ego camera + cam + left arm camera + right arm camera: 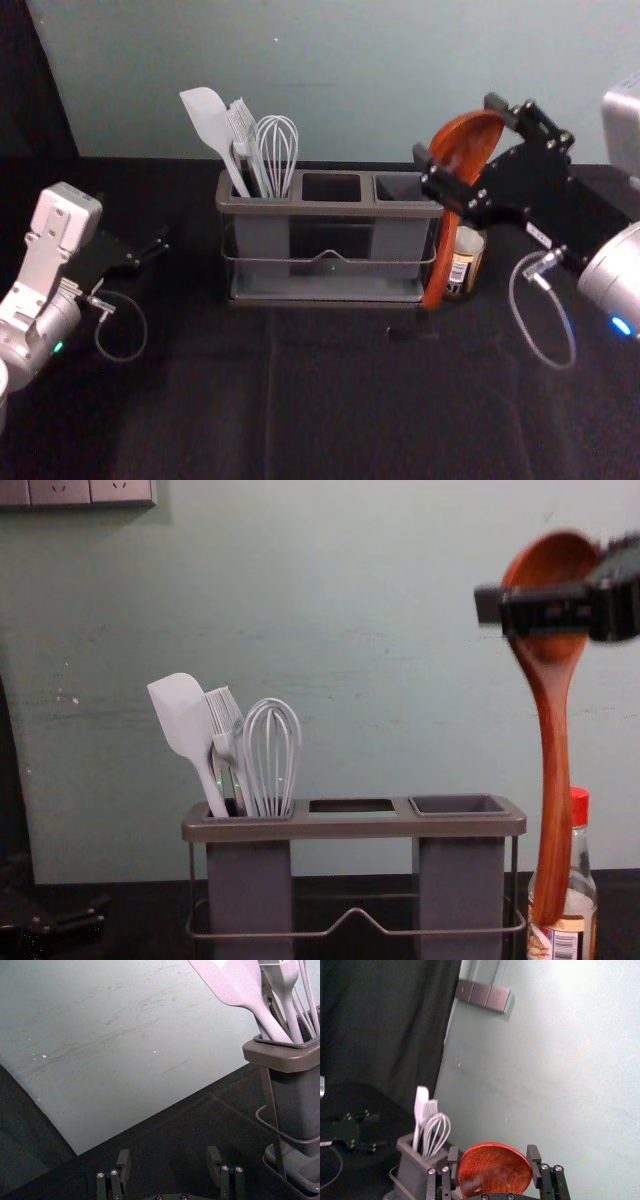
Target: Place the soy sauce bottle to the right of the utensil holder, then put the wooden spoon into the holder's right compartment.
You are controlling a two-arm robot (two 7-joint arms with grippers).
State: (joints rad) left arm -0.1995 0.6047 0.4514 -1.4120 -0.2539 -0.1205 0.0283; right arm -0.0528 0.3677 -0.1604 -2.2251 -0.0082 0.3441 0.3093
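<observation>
Reddish-brown wood makes up the one spoon [442,245], which hangs bowl uppermost, a little tilted, its handle pointing down just beyond the holder's right end. One right gripper [458,132] has it by the bowl, above and to the right of the holder [300,208]; its two jaws are closed in on either side of the bowl, narrowed only to the bowl's width.

One bottle [585,890], with one red cap [580,806], stands upright just to the right of the holder. In the chest view the handle crosses in front of part of it — whether the two touch, one cannot tell.

Three compartments run along the holder. The left one carries one spatula [182,718], one brush [226,720] and one whisk [272,755]; there may be another utensil tucked among them, though the cluster is too crowded to be sure. The middle [331,188] and right [399,188] compartments follow, and the spoon is outside all three.

One left gripper [157,246] is parked to the left of the holder, well apart from it — its two jaws spread wide. Three power sockets are on the wall [350,670] behind.
</observation>
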